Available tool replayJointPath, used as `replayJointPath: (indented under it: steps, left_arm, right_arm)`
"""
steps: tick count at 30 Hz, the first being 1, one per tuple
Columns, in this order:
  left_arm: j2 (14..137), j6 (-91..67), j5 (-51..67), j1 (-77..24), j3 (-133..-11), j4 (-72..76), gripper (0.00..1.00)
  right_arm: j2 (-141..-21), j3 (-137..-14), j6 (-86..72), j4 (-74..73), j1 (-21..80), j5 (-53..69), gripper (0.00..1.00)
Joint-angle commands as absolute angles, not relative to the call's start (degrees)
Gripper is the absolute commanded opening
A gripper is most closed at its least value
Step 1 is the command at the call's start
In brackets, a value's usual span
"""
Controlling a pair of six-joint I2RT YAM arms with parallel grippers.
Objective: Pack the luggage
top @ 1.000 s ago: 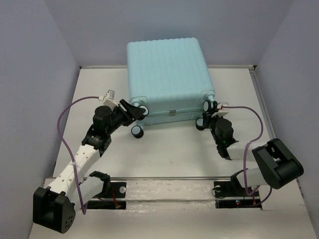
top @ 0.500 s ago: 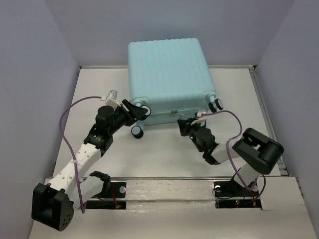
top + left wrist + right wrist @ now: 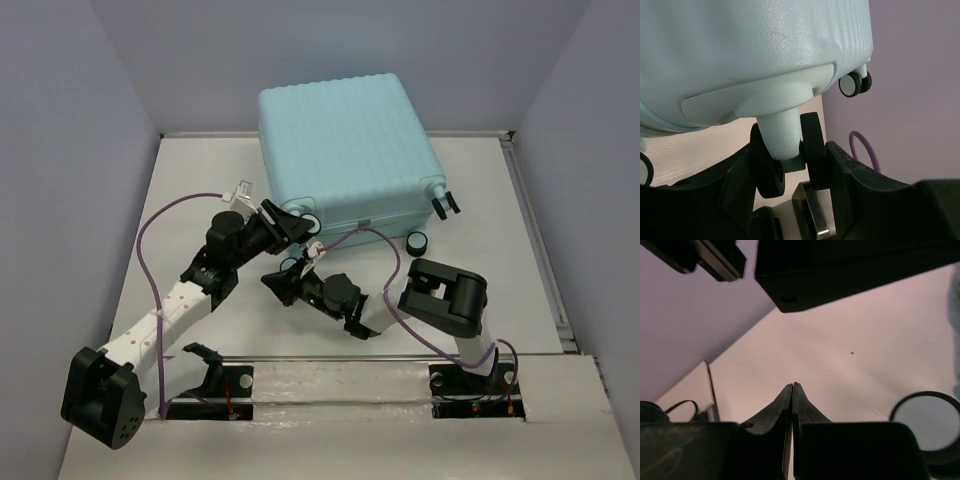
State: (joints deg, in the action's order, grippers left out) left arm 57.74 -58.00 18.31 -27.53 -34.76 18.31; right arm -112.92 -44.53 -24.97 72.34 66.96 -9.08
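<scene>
Mint hard-shell luggage looks bulky, rigid and slick; left end effector clamps its spinner wheel, the likeliest handhold, while right end effector sits pinched together, empty.

Soft even light; right wrist close-up blurred
</scene>
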Motion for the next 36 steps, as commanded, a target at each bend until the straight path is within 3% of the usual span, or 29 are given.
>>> replayJointPath:
  steps: [1, 6, 10, 11, 14, 18, 27, 36]
  left_arm:
    - [53.44, -57.48, 26.98, -29.88, -42.45, 40.34, 0.06]
    - [50.54, -53.97, 24.18, -29.88, -42.37, 35.25, 0.06]
    - [50.27, -53.09, 23.12, -29.88, -39.91, 35.33, 0.06]
    - [50.27, -53.09, 22.85, -29.88, -38.95, 35.42, 0.06]
    - [50.10, -52.56, 22.41, -29.88, -37.71, 35.68, 0.06]
    - [49.57, -51.33, 21.62, -29.80, -36.65, 35.25, 0.06]
    - [48.25, -49.57, 21.01, -29.88, -35.16, 33.66, 0.06]
    - [48.25, -49.40, 21.36, -29.88, -35.07, 33.40, 0.06]
  right_arm:
    - [-115.32, -49.67, -30.94, 81.82, 67.41, -2.02, 0.07]
    - [-103.82, -36.32, -26.11, 72.36, 66.37, -18.26, 0.08]
    - [-91.43, -25.51, -29.43, 59.44, 57.00, -19.78, 0.32]
    - [-89.06, -23.92, -31.88, 53.85, 54.17, -16.64, 0.46]
    - [-78.70, -21.53, -31.56, 42.75, 47.91, -15.55, 0.59]
    - [-74.89, -24.34, -29.18, 31.93, 45.19, -18.54, 0.62]
    - [-72.60, -31.28, -25.84, 28.13, 38.41, -11.52, 0.72]
    - [-75.76, -37.61, -25.05, 27.86, 37.18, -7.91, 0.69]
